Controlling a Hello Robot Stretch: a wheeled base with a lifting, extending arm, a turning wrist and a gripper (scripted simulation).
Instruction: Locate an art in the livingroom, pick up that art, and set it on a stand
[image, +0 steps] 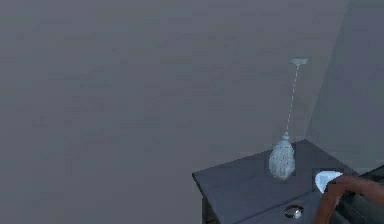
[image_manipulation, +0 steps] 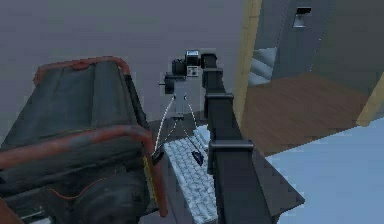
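Observation:
A dark stand (image: 240, 185) sits in the forward view's lower right, against a grey wall. On it is a pale, mottled bulb-shaped piece (image: 282, 158) with a long thin stem rising from it. In the arm side view my arm (image_manipulation: 228, 150) rises from the bottom edge, and the gripper (image_manipulation: 177, 156) hangs left of its two white squares. Its thin fingers (image_manipulation: 160, 130) point down beside a big dark box with a red frame (image_manipulation: 75, 130), over a grey patterned surface (image_manipulation: 195, 185). I cannot tell whether the gripper holds anything.
A white thing (image: 326, 181) and a red-brown curved bar (image: 345, 190) lie at the stand's right end, with a small dark ring-like thing lying on its top. A yellow-framed doorway (image_manipulation: 248, 60) leads onto a wooden floor (image_manipulation: 310, 105), with steps (image_manipulation: 262, 68) behind.

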